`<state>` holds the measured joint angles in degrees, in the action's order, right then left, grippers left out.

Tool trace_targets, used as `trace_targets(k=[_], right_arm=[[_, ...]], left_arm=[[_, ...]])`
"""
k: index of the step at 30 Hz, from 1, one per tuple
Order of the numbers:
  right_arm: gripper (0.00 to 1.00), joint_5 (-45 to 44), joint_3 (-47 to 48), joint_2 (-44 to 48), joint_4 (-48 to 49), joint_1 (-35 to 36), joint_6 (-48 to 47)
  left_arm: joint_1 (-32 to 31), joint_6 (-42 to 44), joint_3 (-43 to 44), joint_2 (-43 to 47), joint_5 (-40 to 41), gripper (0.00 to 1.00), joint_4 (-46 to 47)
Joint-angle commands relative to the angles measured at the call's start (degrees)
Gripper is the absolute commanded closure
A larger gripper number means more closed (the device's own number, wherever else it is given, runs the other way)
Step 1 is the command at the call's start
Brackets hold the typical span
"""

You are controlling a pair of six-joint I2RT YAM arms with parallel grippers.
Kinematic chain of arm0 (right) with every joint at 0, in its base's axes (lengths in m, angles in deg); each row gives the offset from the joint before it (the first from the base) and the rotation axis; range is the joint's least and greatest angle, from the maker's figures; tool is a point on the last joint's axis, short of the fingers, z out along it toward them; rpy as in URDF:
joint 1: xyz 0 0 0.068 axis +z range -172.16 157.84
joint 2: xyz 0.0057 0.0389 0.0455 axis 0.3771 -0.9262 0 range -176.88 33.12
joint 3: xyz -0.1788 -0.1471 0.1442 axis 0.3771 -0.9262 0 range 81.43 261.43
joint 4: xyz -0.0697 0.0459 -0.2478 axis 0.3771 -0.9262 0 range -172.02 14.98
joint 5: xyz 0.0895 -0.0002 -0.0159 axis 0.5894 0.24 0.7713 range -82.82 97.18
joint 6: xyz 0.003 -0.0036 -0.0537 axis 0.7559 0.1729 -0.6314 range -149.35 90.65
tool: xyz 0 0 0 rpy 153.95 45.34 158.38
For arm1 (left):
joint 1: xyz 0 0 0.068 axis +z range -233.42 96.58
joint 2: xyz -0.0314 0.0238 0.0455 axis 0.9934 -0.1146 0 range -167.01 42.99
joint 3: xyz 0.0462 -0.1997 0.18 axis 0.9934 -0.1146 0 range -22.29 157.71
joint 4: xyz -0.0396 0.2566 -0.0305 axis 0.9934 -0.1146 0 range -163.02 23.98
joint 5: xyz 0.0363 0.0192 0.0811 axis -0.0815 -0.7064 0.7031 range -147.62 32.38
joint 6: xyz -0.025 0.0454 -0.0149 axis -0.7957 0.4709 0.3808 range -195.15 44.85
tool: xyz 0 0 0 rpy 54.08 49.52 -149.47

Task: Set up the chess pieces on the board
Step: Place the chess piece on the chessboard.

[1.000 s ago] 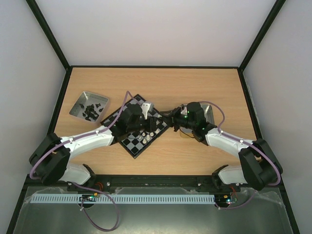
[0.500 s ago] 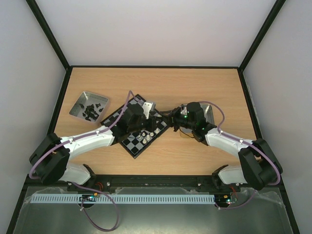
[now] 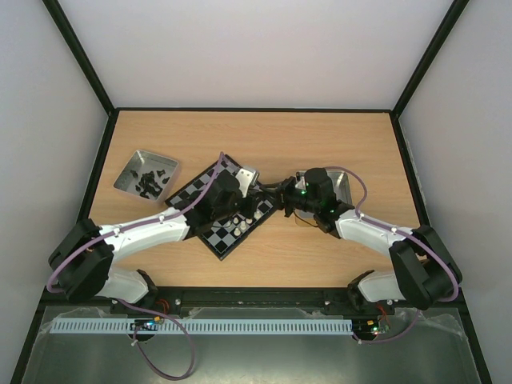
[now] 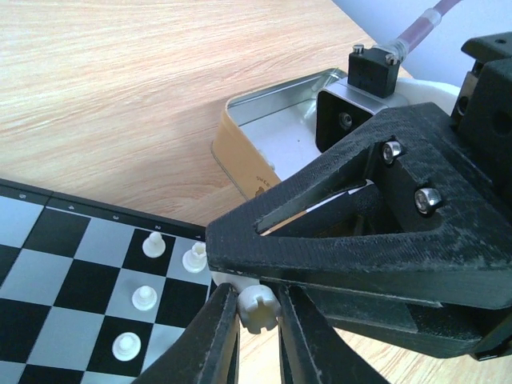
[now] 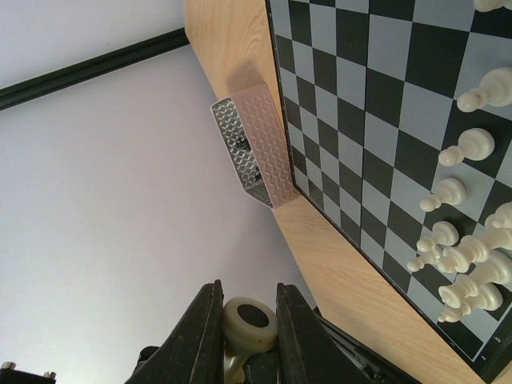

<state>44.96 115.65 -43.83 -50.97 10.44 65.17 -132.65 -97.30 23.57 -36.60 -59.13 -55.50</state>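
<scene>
The left gripper (image 4: 258, 314) closes onto the small cream chess piece (image 4: 258, 308) that the right gripper (image 5: 250, 318) holds beside the black-and-grey checked board (image 4: 56, 232). This looks like a handover.

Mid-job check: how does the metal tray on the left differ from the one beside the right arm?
The left tray stands in the open, apart from the board; the right tray is partly covered by the right arm. The left tray holds a heap of dark pieces; what shows of the right tray's inside in the left wrist view looks bare. Both are shallow metal trays on the wooden table.
</scene>
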Motion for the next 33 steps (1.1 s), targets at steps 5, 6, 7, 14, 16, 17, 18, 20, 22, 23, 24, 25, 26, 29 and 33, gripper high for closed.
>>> trace_targets(k=[5,6,7,14,16,17,18,20,22,23,24,25,26,29,33], right_arm=[[0.87,1.9,0.8,-0.7,-1.9,0.7,-1.6],[0.87,1.9,0.9,-0.7,-1.9,0.7,-1.7],[0.87,1.9,0.9,-0.7,-2.1,0.7,-2.0],[0.51,-3.9,4.9,-0.8,-8.0,0.7,-10.8],[0.45,-7.5,6.6,-0.5,-11.5,0.7,-14.7],[0.43,-9.6,7.5,-0.4,-13.0,0.7,-16.6],[0.42,-11.8,8.4,-0.3,-14.9,0.7,-18.5],[0.4,-16.5,10.6,0.0,-20.0,0.6,-23.0],[0.4,-22.0,12.6,0.3,-24.5,0.5,-26.4],[0.39,-24.6,13.2,0.6,-26.1,0.5,-27.8],[0.39,-27.1,13.6,0.9,-27.6,0.3,-29.0],[0.39,-29.5,13.9,1.3,-28.8,0.2,-29.9],[0.39,-31.6,14.0,1.7,-29.9,-0.1,-30.8],[0.39,-36.4,13.7,2.8,-31.9,-1.0,-32.3],[0.39,-38.6,12.8,4.0,-32.6,-2.0,-33.4]], left_arm=[[-0.5,3.8,1.9,-0.3,4.0,0.89,1.1],[-0.5,3.9,1.9,-0.3,4.1,0.91,1.1],[-0.6,4.0,2.0,-0.2,4.1,0.93,1.1],[-0.7,2.4,4.1,0.7,5.1,0.97,-8.5],[-0.7,1.7,4.7,1.9,5.0,0.98,-14.8],[-0.8,1.1,5.0,2.6,4.8,0.98,-18.1],[-0.8,0.6,5.4,3.2,4.5,0.98,-21.9],[-0.8,-0.7,6.3,4.6,3.4,0.98,-28.9],[-0.8,-2.2,7.4,5.7,1.5,0.98,-36.0],[-0.8,-2.9,7.7,6.3,0.4,0.98,-39.3],[-0.7,-3.6,8.1,6.7,-0.7,0.98,-42.2],[-0.7,-4.3,8.6,7.0,-1.8,0.98,-45.1],[-0.7,-4.7,9.2,6.9,-2.6,0.98,-47.9],[-0.7,-5.6,11.3,4.3,-5.9,0.98,-55.3],[-0.8,-5.2,11.6,-0.9,-6.9,0.97,-62.9]])
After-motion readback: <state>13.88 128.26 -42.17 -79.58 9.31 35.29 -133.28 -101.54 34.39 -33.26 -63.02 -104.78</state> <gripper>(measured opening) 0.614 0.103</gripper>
